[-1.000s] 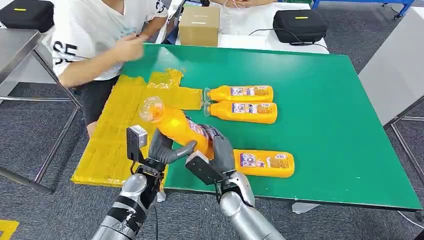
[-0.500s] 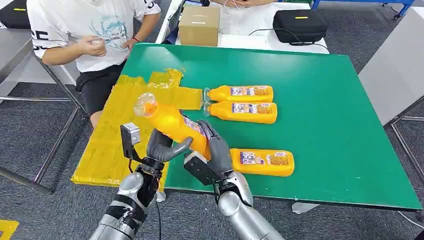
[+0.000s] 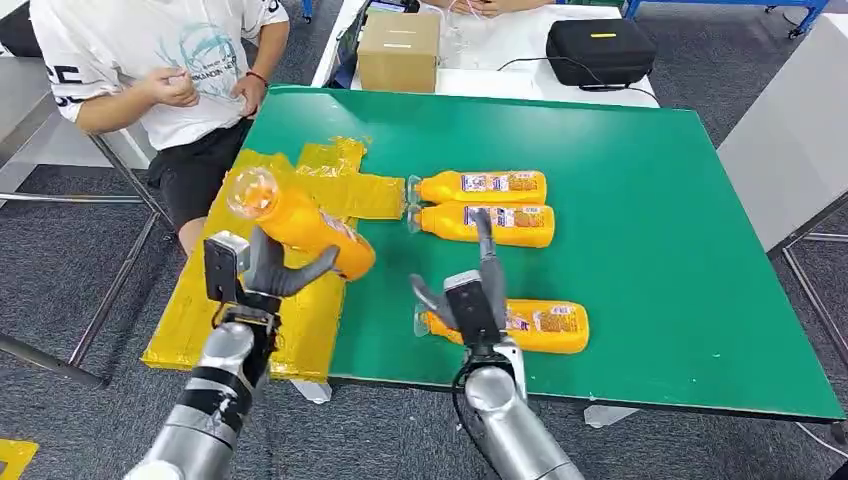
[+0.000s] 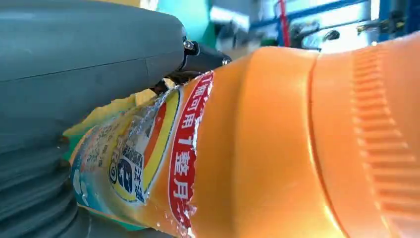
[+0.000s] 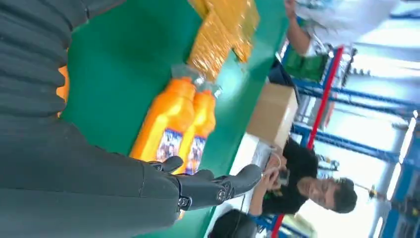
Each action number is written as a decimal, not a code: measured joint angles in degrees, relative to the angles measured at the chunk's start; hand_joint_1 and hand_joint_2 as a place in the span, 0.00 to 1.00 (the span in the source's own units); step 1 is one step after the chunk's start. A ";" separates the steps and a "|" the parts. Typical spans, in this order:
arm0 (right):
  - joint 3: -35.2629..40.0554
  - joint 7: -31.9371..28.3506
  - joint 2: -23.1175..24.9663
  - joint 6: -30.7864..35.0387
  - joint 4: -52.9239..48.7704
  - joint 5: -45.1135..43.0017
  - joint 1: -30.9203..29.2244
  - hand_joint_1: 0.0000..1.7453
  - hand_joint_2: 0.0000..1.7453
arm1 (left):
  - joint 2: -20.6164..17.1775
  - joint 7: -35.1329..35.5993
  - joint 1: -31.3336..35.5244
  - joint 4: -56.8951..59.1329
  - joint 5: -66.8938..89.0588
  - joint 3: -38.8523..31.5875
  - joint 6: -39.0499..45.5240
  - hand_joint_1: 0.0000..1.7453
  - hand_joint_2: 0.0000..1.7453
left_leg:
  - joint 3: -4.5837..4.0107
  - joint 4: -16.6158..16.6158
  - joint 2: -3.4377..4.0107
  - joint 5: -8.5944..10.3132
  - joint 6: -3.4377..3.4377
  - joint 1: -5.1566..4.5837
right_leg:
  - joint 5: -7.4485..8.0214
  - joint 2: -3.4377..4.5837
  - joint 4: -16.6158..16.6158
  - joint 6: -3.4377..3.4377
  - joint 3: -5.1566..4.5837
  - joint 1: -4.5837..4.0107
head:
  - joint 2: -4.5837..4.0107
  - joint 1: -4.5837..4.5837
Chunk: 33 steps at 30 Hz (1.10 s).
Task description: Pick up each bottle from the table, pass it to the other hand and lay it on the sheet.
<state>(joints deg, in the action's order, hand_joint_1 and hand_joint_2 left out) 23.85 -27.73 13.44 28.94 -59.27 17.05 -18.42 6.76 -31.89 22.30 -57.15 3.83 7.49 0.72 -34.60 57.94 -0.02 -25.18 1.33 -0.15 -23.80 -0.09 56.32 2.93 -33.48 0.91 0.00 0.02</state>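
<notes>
An orange bottle (image 3: pixel 300 222) is held by the left robot hand (image 3: pixel 268 272) above the yellow sheet (image 3: pixel 240 290); the right robot hand (image 3: pixel 470 295) is spread wide over the green worktop (image 3: pixel 640 230).

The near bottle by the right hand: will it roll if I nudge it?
The near bottle lies on its side on the smooth green table, so it may roll. It looks full, probably heavy. Its glossy label could slip in the right hand.

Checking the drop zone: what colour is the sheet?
Yellow, crinkled sheet on the green table; clearest in the head view.
</notes>
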 measured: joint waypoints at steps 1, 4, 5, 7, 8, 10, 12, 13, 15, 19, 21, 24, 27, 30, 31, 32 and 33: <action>-0.62 -0.22 -0.09 -0.22 -0.62 -0.53 0.18 0.00 1.00 | -0.66 -0.28 0.52 0.39 1.70 -0.48 0.24 1.00 1.00 | 0.00 0.00 0.02 0.00 0.00 0.00 | 0.00 0.01 0.00 0.00 0.00 0.00 | 0.00 0.00; -2.06 -0.75 -0.22 -0.94 -1.97 -1.67 0.56 0.00 1.00 | -2.69 -0.55 2.24 2.17 7.13 -1.42 1.31 1.00 1.00 | 0.00 0.00 0.01 0.00 0.00 0.00 | 0.00 0.00 0.00 0.00 -0.01 0.00 | 0.00 0.00; -2.43 -0.94 -0.24 -1.20 -2.25 -2.03 0.57 0.00 1.00 | -3.69 -0.55 2.99 3.09 9.98 -1.40 2.48 1.00 1.00 | 0.00 0.00 0.02 0.00 0.00 0.00 | 0.00 0.00 0.01 0.00 -0.01 0.00 | 0.00 0.00; -3.02 -1.38 -0.35 -1.82 -2.61 -2.72 0.56 0.00 1.00 | -5.78 -0.61 5.39 6.21 17.52 -1.22 5.97 1.00 1.00 | 0.00 0.00 0.02 0.02 -0.02 0.00 | 0.00 0.00 0.01 0.00 -0.02 0.00 | 0.00 0.02; -3.32 -1.55 -0.35 -2.03 -2.78 -2.97 0.57 0.00 1.00 | -6.80 -0.81 6.60 7.96 21.30 -1.05 7.70 1.00 1.00 | 0.00 0.00 0.03 0.02 -0.02 0.00 | 0.01 0.01 0.01 -0.01 -0.02 0.00 | 0.00 0.00; -3.63 -1.95 -0.46 -2.63 -3.07 -3.17 0.57 0.00 1.00 | -8.62 -1.07 8.92 11.07 25.86 -0.76 9.34 1.00 1.00 | 0.01 0.00 0.08 0.03 -0.02 0.01 | 0.01 0.03 0.02 -0.01 -0.03 -0.01 | 0.00 0.00; -3.85 -2.10 -0.61 -3.09 -3.24 -3.55 0.56 0.00 1.00 | -10.54 -0.96 11.14 14.37 30.58 0.05 10.38 1.00 1.00 | 0.01 0.00 0.07 0.03 -0.02 0.02 | 0.01 0.02 0.04 -0.01 -0.03 -0.02 | 0.00 0.00; -3.87 -2.12 -0.63 -3.17 -3.33 -3.68 0.58 0.00 1.00 | -11.46 -0.74 12.02 15.65 32.35 0.68 11.00 1.00 1.00 | 0.01 0.00 0.07 0.04 -0.02 0.02 | 0.01 0.02 0.04 -0.01 -0.04 -0.02 | 0.00 0.00; -3.94 -2.17 -0.72 -3.54 -3.37 -3.74 0.54 0.00 1.00 | -12.79 0.24 13.62 18.30 36.31 1.86 12.55 1.00 1.00 | 0.01 0.00 0.07 0.04 -0.02 0.03 | 0.01 0.02 0.04 -0.01 -0.03 -0.02 | 0.00 0.00; -3.98 -2.41 -0.79 -4.24 -3.39 -3.94 0.53 0.00 1.00 | -15.63 3.00 16.85 24.02 46.29 6.63 15.52 1.00 1.00 | 0.00 0.00 0.08 0.03 -0.02 0.03 | 0.01 0.03 0.05 -0.01 -0.04 -0.02 | 0.00 -0.02; -4.00 -2.54 -0.79 -4.29 -3.37 -3.96 0.53 0.00 1.00 | -16.40 3.24 17.45 25.46 46.96 7.98 15.85 1.00 1.00 | 0.00 0.00 0.08 0.03 -0.03 0.03 | 0.01 0.03 0.04 -0.01 -0.05 -0.02 | 0.00 0.00; -4.00 -2.65 -0.79 -4.66 -3.37 -3.94 0.52 0.00 1.00 | -17.25 5.36 18.33 27.41 51.26 10.19 17.12 1.00 1.00 | -0.01 0.00 0.06 0.03 -0.03 0.03 | 0.01 0.02 0.04 -0.01 -0.04 -0.01 | 0.00 0.00; -4.02 -2.95 -0.79 -5.14 -3.37 -3.83 0.53 0.00 1.00 | -18.36 11.51 19.44 29.64 61.62 14.33 19.70 1.00 1.00 | 0.00 0.00 0.07 0.03 -0.03 0.03 | 0.01 0.02 0.03 -0.01 -0.06 -0.02 | 0.00 0.00; -4.05 -3.00 -0.79 -5.93 -3.37 -3.72 0.52 0.00 1.00 | -19.15 14.27 20.85 32.07 68.34 19.72 17.59 1.00 1.00 | 0.00 0.00 0.06 0.04 -0.03 0.03 | 0.01 0.02 0.04 -0.01 -0.05 -0.02 | 0.00 0.00; -4.05 -3.00 -0.79 -6.25 -3.37 -3.65 0.48 0.00 1.00 | -19.19 14.36 21.18 32.83 69.44 21.25 16.30 1.00 1.00 | 0.00 0.00 0.06 0.04 -0.03 0.03 | 0.01 0.02 0.04 -0.01 -0.04 -0.02 | 0.00 0.02; -4.05 -2.97 -0.79 -6.58 -3.35 -3.59 0.38 0.00 1.00 | -19.19 14.25 21.36 33.51 69.85 22.63 15.19 1.00 1.00 | 0.00 0.00 0.06 0.04 -0.03 0.03 | 0.01 0.02 0.04 -0.01 -0.05 -0.02 | 0.00 0.00; -4.05 -2.97 -0.79 -6.93 -3.31 -3.46 0.24 0.00 1.00 | -19.11 13.62 21.46 34.05 69.83 23.77 14.09 1.00 1.00 | 0.00 0.00 0.07 0.04 -0.03 0.03 | 0.01 0.02 0.05 -0.01 -0.05 -0.01 | 0.00 0.00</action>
<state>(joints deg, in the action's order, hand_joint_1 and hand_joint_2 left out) 19.80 -30.71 12.66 22.01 -62.58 13.60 -18.18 -12.35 -18.27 43.76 -23.10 73.66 31.26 14.81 -34.61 57.94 0.05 -25.15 1.30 -0.12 -23.80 -0.07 56.37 2.92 -33.52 0.89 0.00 0.02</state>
